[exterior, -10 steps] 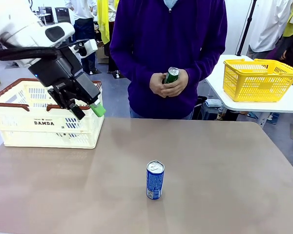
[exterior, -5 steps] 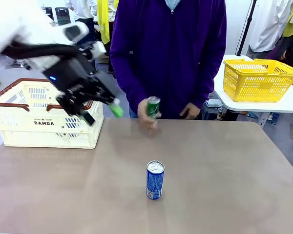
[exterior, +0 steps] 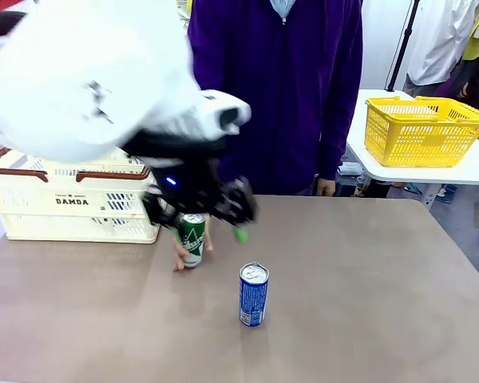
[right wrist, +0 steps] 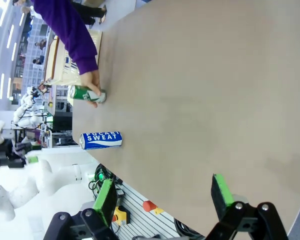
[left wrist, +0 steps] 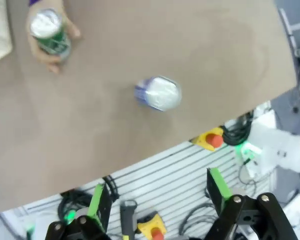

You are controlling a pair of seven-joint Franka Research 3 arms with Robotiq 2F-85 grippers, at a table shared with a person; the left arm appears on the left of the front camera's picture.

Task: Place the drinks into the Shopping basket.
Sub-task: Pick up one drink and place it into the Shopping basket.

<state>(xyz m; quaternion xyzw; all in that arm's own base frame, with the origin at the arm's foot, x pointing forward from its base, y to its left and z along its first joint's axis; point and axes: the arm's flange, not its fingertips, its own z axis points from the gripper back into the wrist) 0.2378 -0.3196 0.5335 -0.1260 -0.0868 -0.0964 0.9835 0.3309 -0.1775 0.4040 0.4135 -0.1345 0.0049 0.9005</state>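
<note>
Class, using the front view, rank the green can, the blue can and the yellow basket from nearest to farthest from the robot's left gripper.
1. The green can: standing on the table just under the left gripper.
2. The blue can: mid-table, closer to the camera.
3. The yellow basket: far right, on the other table.

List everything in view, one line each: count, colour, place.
green can: one, green, upright on table, left of centre, in the person's hand
blue can: one, blue, upright mid-table
Shopping basket: one, cream with brown rim, table's far left
yellow mesh basket: one, yellow, on white side table, right
table: one, brown
person's hand: one, gripping green can
left gripper: one, open, above table
right gripper: one, open, empty
</note>
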